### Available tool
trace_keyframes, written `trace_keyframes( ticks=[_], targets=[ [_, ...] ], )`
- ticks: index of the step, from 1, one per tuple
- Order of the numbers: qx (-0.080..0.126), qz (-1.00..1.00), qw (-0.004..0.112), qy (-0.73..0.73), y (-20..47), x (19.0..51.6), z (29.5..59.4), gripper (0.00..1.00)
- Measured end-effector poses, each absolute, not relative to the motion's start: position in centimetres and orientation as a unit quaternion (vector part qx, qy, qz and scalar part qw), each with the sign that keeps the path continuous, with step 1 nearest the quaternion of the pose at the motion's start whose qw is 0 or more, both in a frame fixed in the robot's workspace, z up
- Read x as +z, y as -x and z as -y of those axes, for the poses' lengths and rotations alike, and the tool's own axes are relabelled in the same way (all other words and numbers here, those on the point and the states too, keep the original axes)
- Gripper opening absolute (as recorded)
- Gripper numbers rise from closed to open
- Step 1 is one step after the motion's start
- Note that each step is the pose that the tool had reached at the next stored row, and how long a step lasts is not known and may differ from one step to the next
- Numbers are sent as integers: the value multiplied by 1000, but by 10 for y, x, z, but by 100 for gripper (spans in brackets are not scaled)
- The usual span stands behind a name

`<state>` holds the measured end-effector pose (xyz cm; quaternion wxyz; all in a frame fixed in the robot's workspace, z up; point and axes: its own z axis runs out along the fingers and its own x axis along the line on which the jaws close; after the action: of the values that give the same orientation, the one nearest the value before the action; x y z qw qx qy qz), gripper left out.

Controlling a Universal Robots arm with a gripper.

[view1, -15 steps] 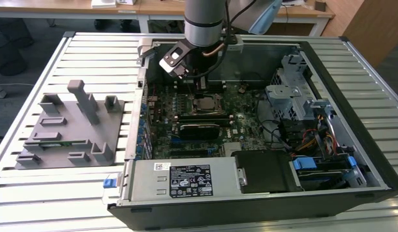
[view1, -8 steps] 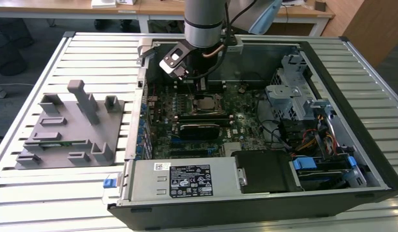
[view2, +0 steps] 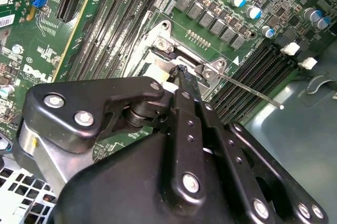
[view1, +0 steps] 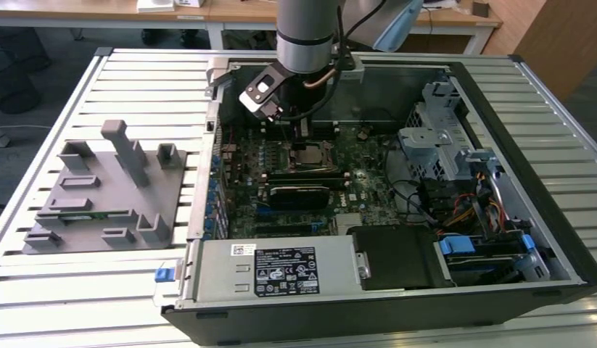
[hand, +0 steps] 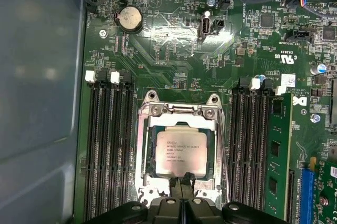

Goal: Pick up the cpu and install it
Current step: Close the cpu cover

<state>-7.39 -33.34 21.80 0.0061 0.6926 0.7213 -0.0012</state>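
Note:
The cpu point(hand: 181, 153), a small silver-grey square chip, lies flat in the metal socket frame point(hand: 150, 109) on the green motherboard point(hand: 174, 50) inside the open computer case. In the exterior view the cpu point(view1: 306, 155) sits near the board's middle, just under the arm. My gripper point(hand: 181, 190) hangs over the socket's edge with its black fingers pressed together and nothing between them. In the second wrist view the gripper point(view2: 181, 72) tapers to one tip just above the middle of the socket's edge. A thin metal lever point(view2: 247, 91) sticks out beside the socket.
Black memory slots flank the socket, with a green memory stick point(hand: 274, 161) in one. The case walls point(view1: 530, 94), a drive cage point(view1: 443, 134) and a power supply point(view1: 274, 268) surround the board. A grey fixture point(view1: 104, 192) stands at the exterior view's left.

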Motion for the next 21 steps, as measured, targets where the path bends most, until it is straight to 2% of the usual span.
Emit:
trace_keyframes(
  ticks=[21],
  targets=[
    [-1,-721,6,-693,75,212,333,11]
  ],
)
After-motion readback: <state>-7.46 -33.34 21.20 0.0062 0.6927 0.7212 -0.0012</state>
